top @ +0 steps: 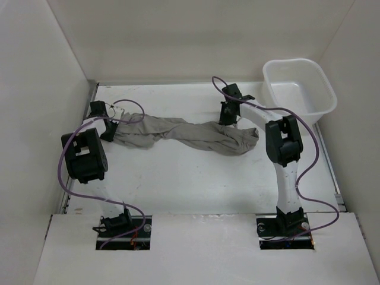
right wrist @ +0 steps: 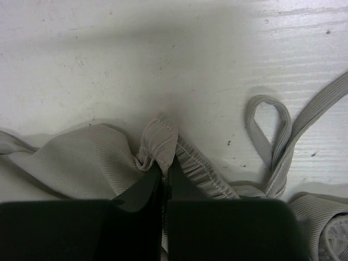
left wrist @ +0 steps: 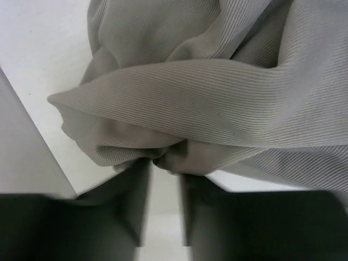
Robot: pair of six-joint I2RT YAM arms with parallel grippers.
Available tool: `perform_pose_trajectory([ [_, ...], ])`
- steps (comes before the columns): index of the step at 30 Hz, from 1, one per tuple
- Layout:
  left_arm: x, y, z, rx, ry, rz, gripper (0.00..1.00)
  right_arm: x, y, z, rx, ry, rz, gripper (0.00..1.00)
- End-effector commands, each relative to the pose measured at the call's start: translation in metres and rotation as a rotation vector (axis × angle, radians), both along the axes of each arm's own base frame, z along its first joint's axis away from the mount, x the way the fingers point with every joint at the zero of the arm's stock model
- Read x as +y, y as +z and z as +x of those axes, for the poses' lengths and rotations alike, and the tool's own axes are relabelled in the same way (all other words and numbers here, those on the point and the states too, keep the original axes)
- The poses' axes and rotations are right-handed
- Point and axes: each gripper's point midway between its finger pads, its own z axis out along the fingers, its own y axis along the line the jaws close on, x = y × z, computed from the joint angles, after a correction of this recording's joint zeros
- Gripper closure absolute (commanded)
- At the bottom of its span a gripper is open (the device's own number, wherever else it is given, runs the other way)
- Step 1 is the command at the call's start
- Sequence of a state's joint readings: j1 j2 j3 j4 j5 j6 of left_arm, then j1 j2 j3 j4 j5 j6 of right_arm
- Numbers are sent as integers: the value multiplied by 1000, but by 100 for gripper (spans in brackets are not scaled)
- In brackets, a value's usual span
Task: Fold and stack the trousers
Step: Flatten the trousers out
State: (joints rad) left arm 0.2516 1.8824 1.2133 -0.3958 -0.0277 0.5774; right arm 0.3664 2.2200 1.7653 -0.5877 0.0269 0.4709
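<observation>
The grey-taupe trousers [top: 178,132] lie stretched and twisted across the far middle of the table. My left gripper [top: 110,129] is at their left end. In the left wrist view its jaws stand a little apart closing on a bunch of gathered cloth [left wrist: 217,98] at the tips [left wrist: 165,163]. My right gripper [top: 227,117] is at the waist end on the right. In the right wrist view it [right wrist: 165,166] is shut on the ribbed waistband [right wrist: 160,138]. The drawstring [right wrist: 266,130] loops loose on the table beside it.
A white plastic tub [top: 300,89] stands at the far right corner. White walls enclose the table on the left, back and right. Purple cables run along both arms.
</observation>
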Motion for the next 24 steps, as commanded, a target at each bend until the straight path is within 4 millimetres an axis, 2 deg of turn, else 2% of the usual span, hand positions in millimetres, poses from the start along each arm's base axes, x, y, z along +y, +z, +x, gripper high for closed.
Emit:
perform_pose_trajectory([
  [1,6,11,21,-61,5,16,91,-1,33,27,-92,-33,72,100],
  [2,6,20,27,-90,7,15,97,-1,52,35,-142,-37,87,100],
  [4,11,49,42,-165,7,23,100,-3,111,55,-283,-46,121,100],
  [7,24,105,66,-284,1,66,100,-12,229,76,-549,-57,195,100],
  [9,35,151,76,-357,4,104,100,-23,310,68,-729,-55,241,100],
  [10,41,173,77,-387,8,121,100,-31,341,58,-804,-54,254,100],
  [12,51,207,74,-434,14,156,100,-49,385,35,-912,-64,269,100],
  [13,57,220,71,-450,19,175,100,-61,401,23,-956,-72,268,100],
  [14,62,229,68,-458,21,195,100,-70,410,12,-987,-75,266,100],
  [16,72,241,62,-460,16,242,100,-86,416,-5,-1019,-74,263,100],
  [18,80,247,57,-452,9,297,100,-99,405,-16,-1013,-86,262,100],
  [21,82,244,46,-431,-3,330,100,-115,372,-30,-962,-131,262,100],
  [23,75,229,33,-393,-34,326,100,-121,341,-39,-912,-170,267,99],
  [24,69,221,28,-374,-51,322,99,-124,318,-43,-873,-197,271,98],
])
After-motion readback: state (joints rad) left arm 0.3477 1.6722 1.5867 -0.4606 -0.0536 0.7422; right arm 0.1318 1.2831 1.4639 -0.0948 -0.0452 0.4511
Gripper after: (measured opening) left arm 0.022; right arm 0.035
